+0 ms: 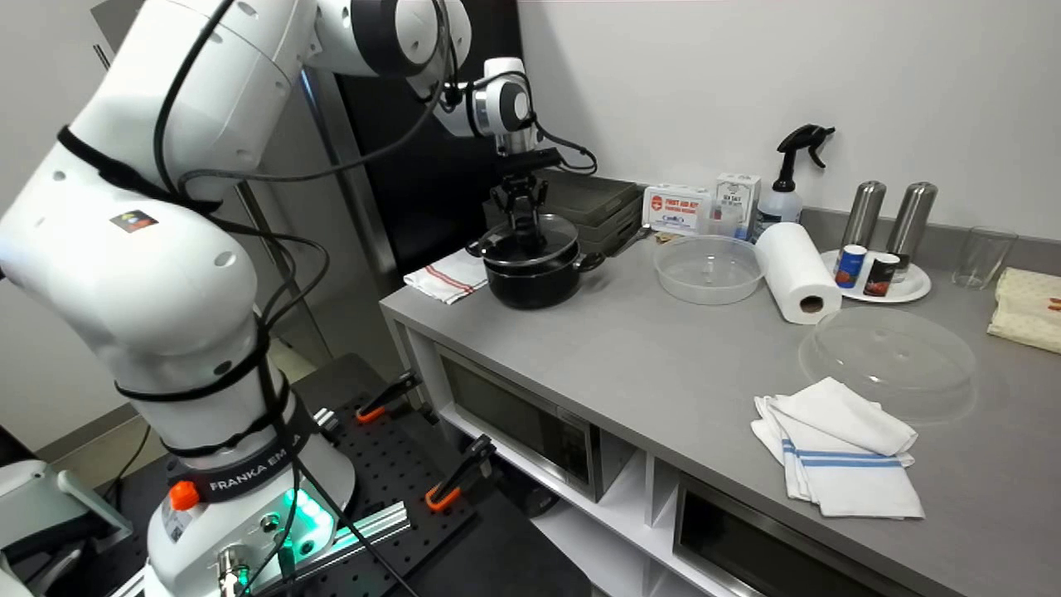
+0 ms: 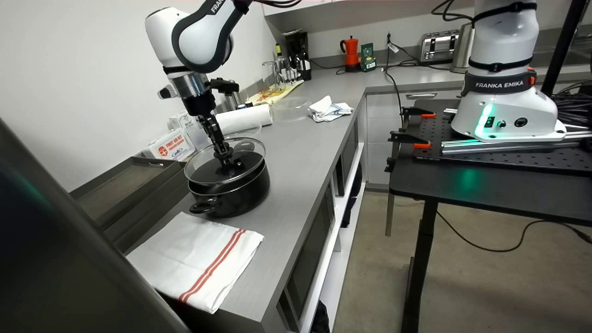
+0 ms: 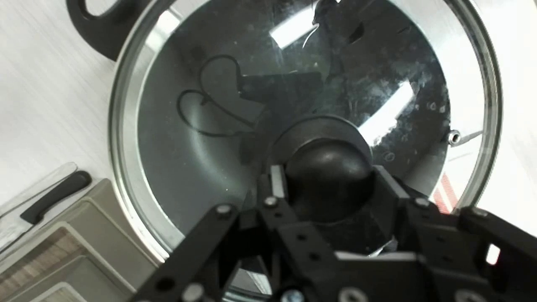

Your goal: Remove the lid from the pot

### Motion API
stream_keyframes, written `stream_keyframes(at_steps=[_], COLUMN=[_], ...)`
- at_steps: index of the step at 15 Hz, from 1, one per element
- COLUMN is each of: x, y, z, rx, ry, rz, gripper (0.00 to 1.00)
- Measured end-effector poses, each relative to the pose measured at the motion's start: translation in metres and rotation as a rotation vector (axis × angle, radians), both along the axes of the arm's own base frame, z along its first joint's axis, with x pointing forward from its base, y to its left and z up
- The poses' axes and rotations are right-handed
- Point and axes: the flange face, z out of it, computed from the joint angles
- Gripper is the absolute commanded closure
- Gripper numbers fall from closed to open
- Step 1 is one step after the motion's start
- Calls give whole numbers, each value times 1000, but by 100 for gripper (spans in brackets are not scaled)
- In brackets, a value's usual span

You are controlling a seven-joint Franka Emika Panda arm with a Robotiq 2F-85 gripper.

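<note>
The lid (image 1: 554,235) is round clear glass with a metal rim and a dark centre knob; it also shows in an exterior view (image 2: 202,170) and fills much of the wrist view (image 3: 201,167). My gripper (image 3: 331,180) has its fingers on both sides of the knob and is shut on it; the gripper is above the lid in both exterior views (image 1: 527,236) (image 2: 225,158). The lid appears raised slightly above the black pot (image 1: 535,290), with a gap under its rim. The pot (image 2: 243,196) stands on the counter, its inside seen dark through the glass.
A red-striped towel (image 2: 208,259) lies beside the pot near the counter end. Stacked grey trays (image 2: 129,185) stand close on the other side. A clear bowl (image 1: 709,269), paper towel roll (image 1: 796,269), first aid box (image 1: 675,209) and blue-striped towel (image 1: 837,452) are farther along the counter.
</note>
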Motion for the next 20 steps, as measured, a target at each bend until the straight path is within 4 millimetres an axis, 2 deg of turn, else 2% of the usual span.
stream_keyframes(at_steps=[4, 7, 10, 15, 20], x=[-9, -8, 1, 16, 16], y=[-5, -26, -67, -153, -232], z=[36, 53, 60, 64, 63], rx=[-16, -27, -36, -14, 58], ry=[-29, -43, -46, -43, -33], rz=[8, -23, -85, -228, -381], gripper=[75, 75, 75, 75, 75])
